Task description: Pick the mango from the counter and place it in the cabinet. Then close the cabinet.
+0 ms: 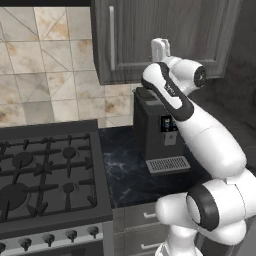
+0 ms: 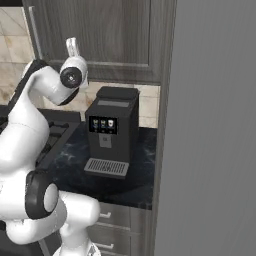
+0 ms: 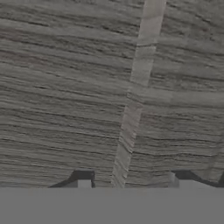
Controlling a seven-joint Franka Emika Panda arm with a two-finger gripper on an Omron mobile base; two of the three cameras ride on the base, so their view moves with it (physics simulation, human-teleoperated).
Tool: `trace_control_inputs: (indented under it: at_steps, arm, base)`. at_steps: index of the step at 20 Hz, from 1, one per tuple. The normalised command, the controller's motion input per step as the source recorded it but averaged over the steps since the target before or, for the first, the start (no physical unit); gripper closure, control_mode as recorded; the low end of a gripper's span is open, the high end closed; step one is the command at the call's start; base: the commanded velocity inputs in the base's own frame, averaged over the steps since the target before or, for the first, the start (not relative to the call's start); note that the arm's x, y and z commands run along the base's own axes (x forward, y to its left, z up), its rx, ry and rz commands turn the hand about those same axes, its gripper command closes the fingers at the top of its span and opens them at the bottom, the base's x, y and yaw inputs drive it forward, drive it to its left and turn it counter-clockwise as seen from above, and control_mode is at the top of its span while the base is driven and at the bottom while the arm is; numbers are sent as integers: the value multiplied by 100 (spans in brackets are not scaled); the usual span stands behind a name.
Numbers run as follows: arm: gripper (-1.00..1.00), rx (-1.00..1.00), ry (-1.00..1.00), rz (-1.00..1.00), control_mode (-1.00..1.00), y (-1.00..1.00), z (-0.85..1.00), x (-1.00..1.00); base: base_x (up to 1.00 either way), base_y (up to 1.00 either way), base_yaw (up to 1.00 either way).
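Kitchen desk dark-veined, below cabinet | cabinet — grey wood-grain, door shut | tool close at door — fingers parted, nothing held

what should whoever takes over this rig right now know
Gripper: raised close against the dark grey wood-grain wall cabinet door; two small dark fingertips stand apart with nothing between them, so it looks open and empty.
Cabinet: door looks shut flat, long vertical metal bar handle on its left side.
Dark navy marble counter: carries the black coffee machine, beside the black gas stove.
Mango: I can't locate it.
Left: confirm the mango is inside; otherwise little remains.
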Motion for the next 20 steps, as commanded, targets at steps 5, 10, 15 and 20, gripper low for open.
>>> trace_control_inputs:
  at_steps: [5, 10, 15, 20]
  arm:
    - [-100, -24, -3, -37, -100, 67, -36, 100]
    - [-100, -13, 20, -38, -100, 15, 10, 38]
    - [-100, -2, 48, -22, -100, -3, 42, -71]
    - [-100, 0, 27, -5, -100, -9, 20, -100]
  base:
    - [0, 0, 0]
    - [0, 0, 0]
    - [0, 0, 0]
    - [0, 0, 0]
